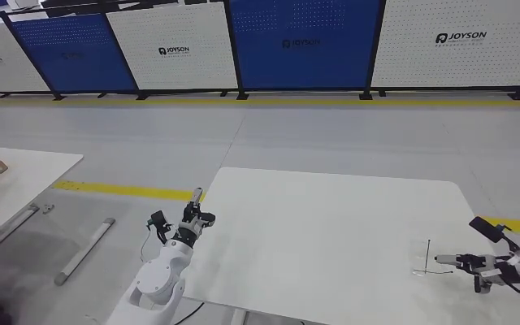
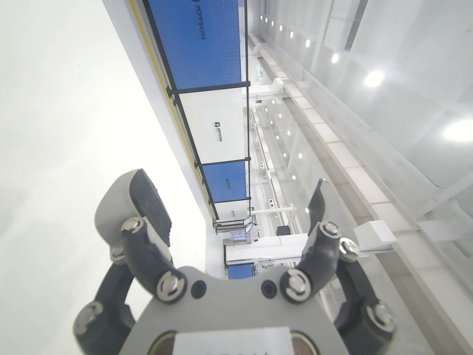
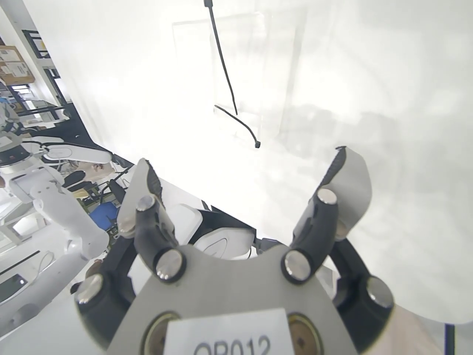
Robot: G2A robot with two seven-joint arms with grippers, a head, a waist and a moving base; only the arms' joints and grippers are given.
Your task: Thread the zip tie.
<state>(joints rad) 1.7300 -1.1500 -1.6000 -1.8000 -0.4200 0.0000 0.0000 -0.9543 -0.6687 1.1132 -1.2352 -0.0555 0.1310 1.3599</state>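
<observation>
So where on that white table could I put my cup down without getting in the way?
Nearly all the table is bare: the wide stretch from the left gripper at its left edge across to the two zip ties. Only the right edge is crowded, where the ties lie touching, ahead of the open right gripper.

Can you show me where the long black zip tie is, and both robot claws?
long zip tie (image 3: pixel 223 58), right wrist view, the middle of its strap.
right claw (image 3: pixel 244 156), right wrist view, midway between its open fingertips.
left claw (image 2: pixel 229 179), left wrist view, midway between its open fingertips.
</observation>
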